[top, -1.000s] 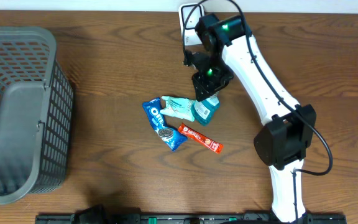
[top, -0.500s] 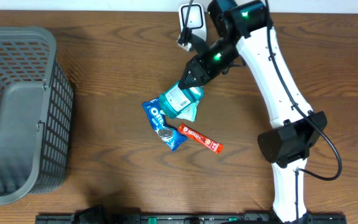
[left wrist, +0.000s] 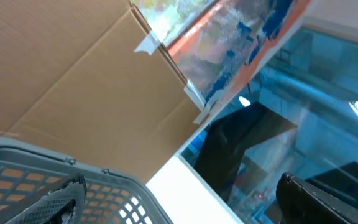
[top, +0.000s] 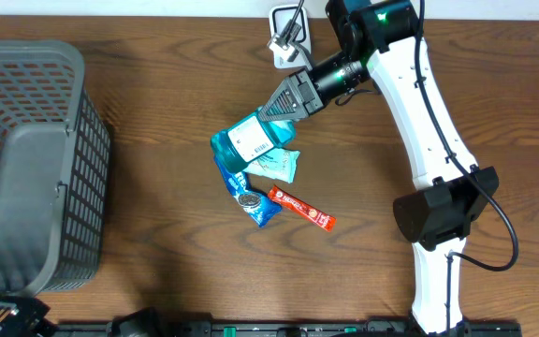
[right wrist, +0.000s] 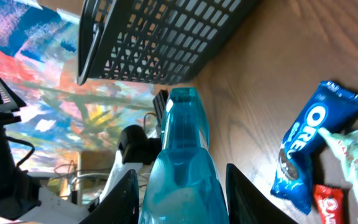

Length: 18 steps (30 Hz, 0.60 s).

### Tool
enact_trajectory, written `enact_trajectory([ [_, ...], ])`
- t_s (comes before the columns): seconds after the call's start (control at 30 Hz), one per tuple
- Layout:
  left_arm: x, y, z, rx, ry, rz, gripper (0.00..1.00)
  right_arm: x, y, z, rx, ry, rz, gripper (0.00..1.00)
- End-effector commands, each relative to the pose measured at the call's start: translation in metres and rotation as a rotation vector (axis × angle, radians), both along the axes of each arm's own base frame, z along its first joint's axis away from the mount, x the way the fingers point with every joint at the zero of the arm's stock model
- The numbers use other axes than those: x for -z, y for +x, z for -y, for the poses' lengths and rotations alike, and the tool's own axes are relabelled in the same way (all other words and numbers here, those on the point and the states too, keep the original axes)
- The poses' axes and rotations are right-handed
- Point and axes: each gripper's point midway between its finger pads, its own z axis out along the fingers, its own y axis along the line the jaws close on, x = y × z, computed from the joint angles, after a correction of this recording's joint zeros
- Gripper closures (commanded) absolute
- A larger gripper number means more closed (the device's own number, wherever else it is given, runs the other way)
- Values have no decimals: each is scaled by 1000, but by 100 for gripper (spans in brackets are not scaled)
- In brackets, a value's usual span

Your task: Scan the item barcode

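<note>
right fingers (right wrist: 248, 198) clamped on the teal bottle (top: 254, 140), one on each side of its body. bottle is clear of the tabletop (top: 157, 84), above the oreo pack (top: 251, 201) and pale pouch (top: 277, 166). its long axis runs from my wrist out toward the basket (top: 26, 168), white label up. white device (top: 288, 26), likely the scanner, sits behind my wrist at the far edge, so the label needs turning back that way. open room leftward. left fingers (left wrist: 319, 199) spread wide, empty, by the basket.

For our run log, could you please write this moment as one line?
right pincer: shut on teal bottle | bottle: held over Oreo pack, white label up | left pincer: open, empty
</note>
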Motion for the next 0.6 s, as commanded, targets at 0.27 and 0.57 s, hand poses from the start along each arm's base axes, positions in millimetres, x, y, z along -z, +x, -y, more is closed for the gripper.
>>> enact_trajectory([
  [0.27, -3, 24, 22, 169, 73, -36, 2, 2, 47, 9, 51, -53, 298, 76],
  [0.57, 6, 28, 21, 170, 57, -69, 2, 28, 71, 28, 105, -258, 402, 82],
])
